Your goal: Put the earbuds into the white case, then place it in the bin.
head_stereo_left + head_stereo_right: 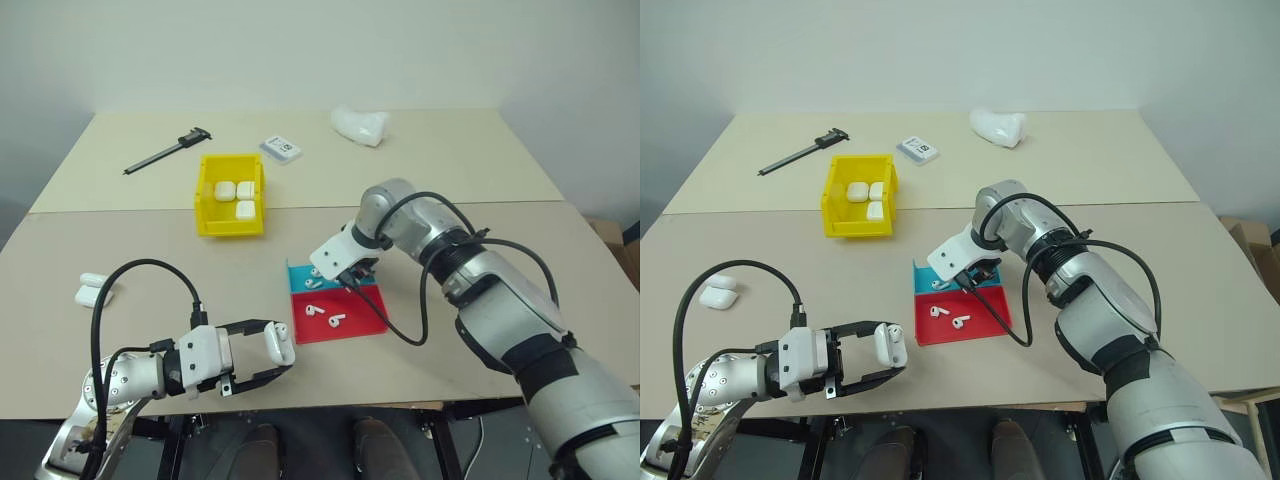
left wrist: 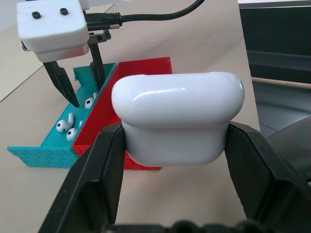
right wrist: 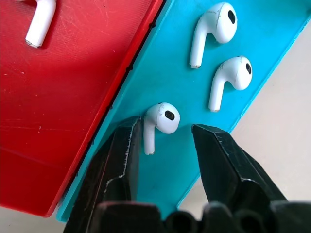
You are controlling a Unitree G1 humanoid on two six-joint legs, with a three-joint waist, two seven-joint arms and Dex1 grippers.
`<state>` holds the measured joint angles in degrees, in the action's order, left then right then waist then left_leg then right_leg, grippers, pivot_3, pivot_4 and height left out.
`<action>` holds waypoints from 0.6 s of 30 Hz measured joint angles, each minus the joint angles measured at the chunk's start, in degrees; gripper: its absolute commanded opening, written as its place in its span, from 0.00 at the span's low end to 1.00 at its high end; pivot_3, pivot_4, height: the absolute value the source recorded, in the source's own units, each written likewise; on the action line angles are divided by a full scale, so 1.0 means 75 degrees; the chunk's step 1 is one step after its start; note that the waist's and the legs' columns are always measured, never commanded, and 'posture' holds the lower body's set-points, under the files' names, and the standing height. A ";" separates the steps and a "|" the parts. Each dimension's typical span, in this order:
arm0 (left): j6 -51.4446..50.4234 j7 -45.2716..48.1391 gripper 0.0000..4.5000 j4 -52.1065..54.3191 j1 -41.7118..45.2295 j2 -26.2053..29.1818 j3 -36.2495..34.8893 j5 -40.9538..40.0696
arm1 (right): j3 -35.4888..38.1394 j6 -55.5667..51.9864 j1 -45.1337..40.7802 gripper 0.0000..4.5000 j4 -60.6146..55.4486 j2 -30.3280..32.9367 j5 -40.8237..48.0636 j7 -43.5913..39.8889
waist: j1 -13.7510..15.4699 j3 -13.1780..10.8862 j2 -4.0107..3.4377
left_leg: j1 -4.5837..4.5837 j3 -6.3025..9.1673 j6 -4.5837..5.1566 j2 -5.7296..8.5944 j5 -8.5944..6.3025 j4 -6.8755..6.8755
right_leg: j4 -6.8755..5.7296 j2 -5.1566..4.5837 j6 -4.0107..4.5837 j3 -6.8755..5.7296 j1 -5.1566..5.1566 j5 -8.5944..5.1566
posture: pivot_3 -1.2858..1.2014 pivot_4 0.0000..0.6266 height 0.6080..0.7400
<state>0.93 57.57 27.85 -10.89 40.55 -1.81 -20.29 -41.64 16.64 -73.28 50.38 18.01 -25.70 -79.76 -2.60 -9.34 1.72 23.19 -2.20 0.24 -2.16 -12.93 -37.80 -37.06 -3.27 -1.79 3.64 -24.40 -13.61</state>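
Beige counter (image 1: 150,260) against a plain wall. Near its front edge sits a shallow red and blue tray (image 1: 365,322) with loose earbuds (image 3: 158,122) in both halves. The right gripper (image 3: 167,138) points steeply down into the blue half, jaws part open and straddling one earbud — nothing gripped yet. That earbud lies flat between the fingers, nearer one of them; its stem runs roughly along the fingers, so the closing direction is across the stem. Two more earbuds lie just beyond it. The left gripper (image 1: 262,362) is clamped on the white case (image 2: 177,116), held above the counter, near the tray's left side. The yellow bin (image 1: 205,205) is farther back, well apart, already holding three white cases. Right arm is clearly the nearer one for the pick.
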 measured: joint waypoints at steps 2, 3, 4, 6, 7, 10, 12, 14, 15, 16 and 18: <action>0.0000 -0.0013 0.62 0.0000 0.0000 0.0000 0.0000 0.0002 | 0.0000 0.0062 0.0001 0.46 0.0000 0.0000 -0.0001 0.0010 | 0.0000 0.0000 0.0000 | 0.0000 0.0000 0.0000 0.0000 0.0000 0.0000 | 0.0000 0.0000 0.0000 0.0000 0.0000 0.0000 | 0.52 0.24 1.00; 0.0000 -0.0019 0.62 0.0000 0.0000 0.0001 0.0001 0.0003 | 0.0000 0.0093 0.0001 0.46 0.0000 0.0001 -0.0001 0.0019 | 0.0000 0.0000 0.0000 | 0.0000 0.0000 0.0000 0.0000 0.0000 0.0000 | 0.0000 0.0000 0.0000 0.0000 0.0000 0.0000 | 0.52 0.24 1.00; 0.0000 -0.0023 0.62 0.0000 0.0000 0.0001 0.0001 0.0004 | 0.0000 0.0142 0.0003 0.46 0.0000 0.0003 -0.0001 0.0030 | -0.0001 0.0000 0.0000 | 0.0000 0.0000 0.0000 0.0000 0.0000 0.0000 | 0.0000 0.0000 0.0000 0.0000 0.0000 0.0000 | 0.52 0.24 1.00; 0.0000 -0.0027 0.62 0.0000 0.0001 0.0002 0.0003 0.0005 | 0.0001 0.0277 0.0006 0.46 -0.0002 0.0008 0.0000 0.0031 | -0.0001 0.0000 0.0000 | 0.0000 0.0000 0.0000 0.0000 0.0000 0.0000 | 0.0000 0.0000 0.0000 0.0000 0.0000 0.0000 | 0.52 0.24 1.00; 0.0000 -0.0029 0.62 0.0000 0.0001 0.0002 0.0003 0.0007 | 0.0000 0.0332 0.0008 0.46 -0.0002 0.0008 0.0000 0.0025 | -0.0001 0.0000 0.0000 | 0.0000 0.0000 0.0000 0.0000 0.0000 0.0000 | 0.0000 0.0000 0.0000 0.0000 0.0000 0.0000 | 0.52 0.24 1.00; 0.0000 -0.0036 0.62 0.0000 0.0002 0.0004 0.0005 0.0017 | 0.0002 0.0406 0.0010 0.46 -0.0001 0.0008 0.0000 0.0025 | 0.0000 0.0000 0.0000 | 0.0000 0.0000 0.0000 0.0000 0.0000 0.0000 | -0.0001 0.0000 0.0000 0.0000 0.0000 0.0000 | 0.52 0.24 1.00; 0.0000 -0.0043 0.62 0.0000 0.0002 0.0004 0.0007 0.0050 | 0.0005 0.0466 0.0011 0.46 0.0012 0.0008 -0.0003 0.0051 | -0.0001 0.0000 0.0000 | -0.0001 0.0000 0.0000 0.0000 0.0000 0.0000 | -0.0001 0.0000 0.0000 0.0000 0.0000 0.0000 | 0.52 0.24 1.00; 0.0000 -0.0056 0.62 0.0000 0.0003 0.0005 0.0010 0.0094 | 0.0005 0.0587 0.0011 0.42 0.0059 0.0016 -0.0025 0.0122 | -0.0001 0.0000 0.0000 | -0.0001 0.0000 0.0000 0.0000 0.0000 0.0000 | -0.0001 0.0000 0.0000 0.0000 0.0000 0.0000 | 0.52 0.24 1.00; 0.0000 -0.0063 0.62 0.0000 0.0003 0.0005 0.0011 0.0102 | 0.0005 0.0616 0.0011 0.38 0.0077 0.0021 -0.0036 0.0150 | 0.0000 0.0000 0.0000 | -0.0001 0.0000 0.0000 0.0000 0.0000 0.0000 | -0.0001 0.0000 0.0000 0.0000 0.0000 0.0000 | 0.52 0.24 1.00; 0.0000 -0.0068 0.62 0.0000 0.0003 0.0005 0.0013 0.0112 | 0.0005 0.0637 0.0014 0.34 0.0104 0.0022 -0.0041 0.0154 | -0.0001 0.0000 0.0000 | -0.0001 0.0000 0.0000 0.0000 0.0000 0.0000 | -0.0001 0.0000 0.0000 0.0000 0.0001 0.0000 | 0.52 0.24 1.00; 0.0000 -0.0071 0.62 0.0000 0.0003 0.0007 0.0015 0.0131 | 0.0005 0.0714 0.0025 0.34 0.0112 0.0034 -0.0044 0.0149 | -0.0002 0.0000 0.0000 | -0.0002 0.0000 0.0000 0.0000 0.0000 0.0000 | -0.0001 0.0000 0.0000 0.0000 0.0001 0.0000 | 0.52 0.24 1.00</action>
<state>0.93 57.03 27.85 -10.87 40.60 -1.69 -19.31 -41.60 22.00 -73.09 51.22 18.27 -26.03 -78.64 -2.61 -9.34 1.72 23.18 -2.20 0.24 -2.16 -12.93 -37.80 -37.07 -3.27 -1.78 3.64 -24.40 -13.61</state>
